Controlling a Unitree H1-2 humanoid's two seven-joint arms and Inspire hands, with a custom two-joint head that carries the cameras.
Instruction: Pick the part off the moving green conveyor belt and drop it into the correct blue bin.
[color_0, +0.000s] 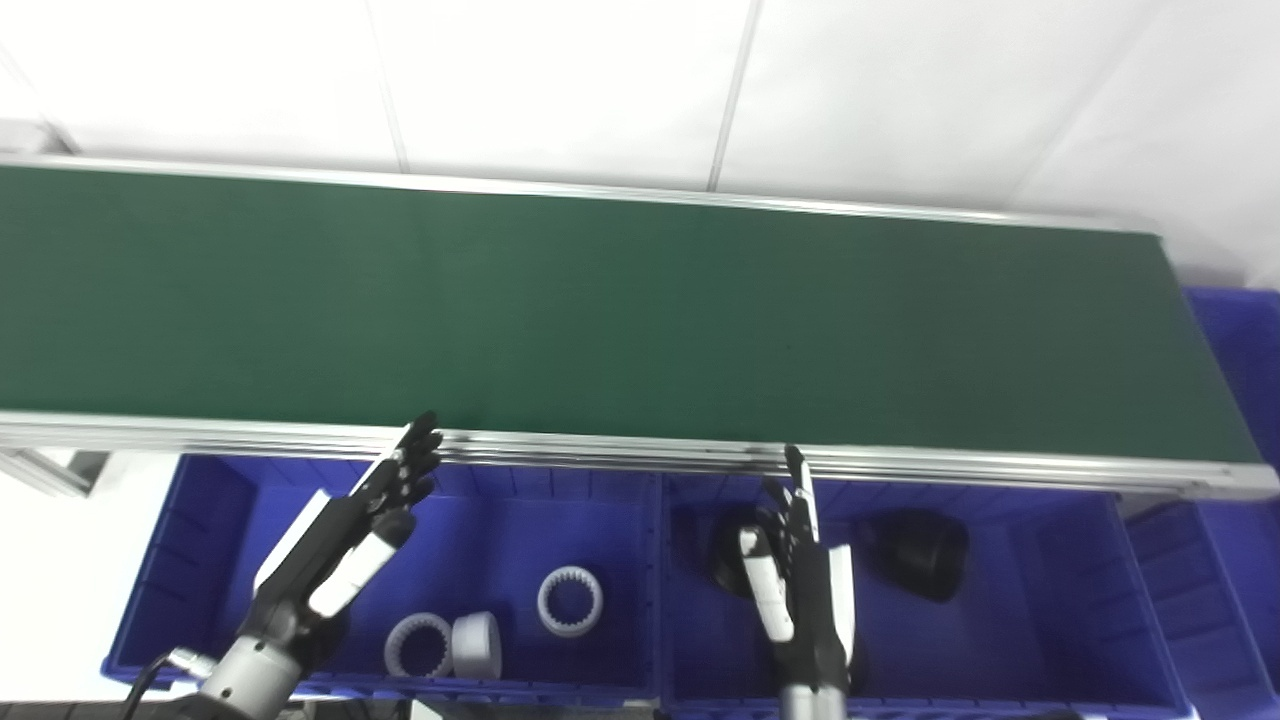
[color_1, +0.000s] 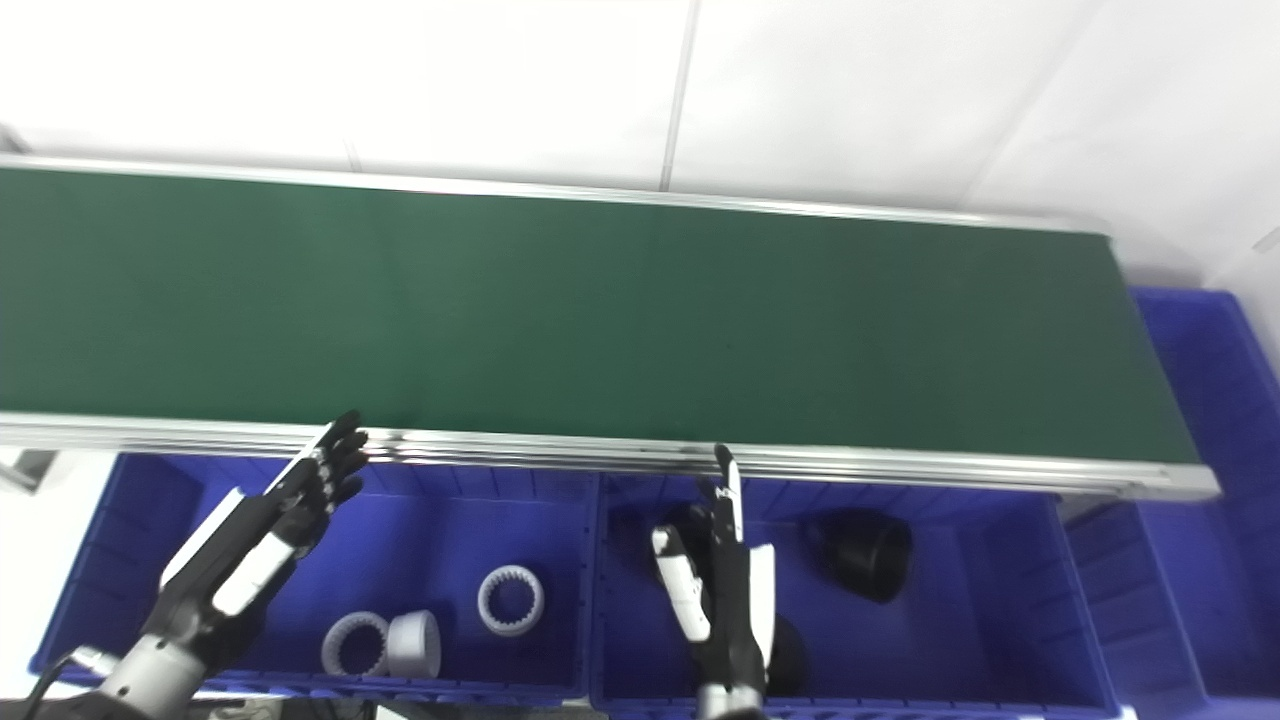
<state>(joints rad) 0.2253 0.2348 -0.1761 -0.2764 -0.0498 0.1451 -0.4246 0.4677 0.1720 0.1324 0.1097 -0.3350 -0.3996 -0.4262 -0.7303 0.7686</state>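
The long green conveyor belt (color_0: 600, 310) carried no part. Both the left hand (color_0: 365, 520) and right hand (color_0: 795, 560) hovered empty, fingers apart, over the blue plastic bins (color_0: 650, 560). White toothed rings (color_0: 570, 600) lay at 7 o'clock, black round parts (color_0: 915, 552) at 5 o'clock. No writing was readable.

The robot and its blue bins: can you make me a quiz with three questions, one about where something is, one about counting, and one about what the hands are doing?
1. Where are the white parts?
A. on the green belt
B. in the left blue bin
C. in the right blue bin

2. How many parts ride on the green belt?
A. none
B. two
C. four

3. What are the left hand and right hand doing?
A. both squeeze a part
B. one holds a ring
C. both open, holding nothing

Answers:
1 B, the white rings lie in the left blue bin.
2 A, the belt shows only bare green.
3 C, the fingers of both hands are spread and empty.
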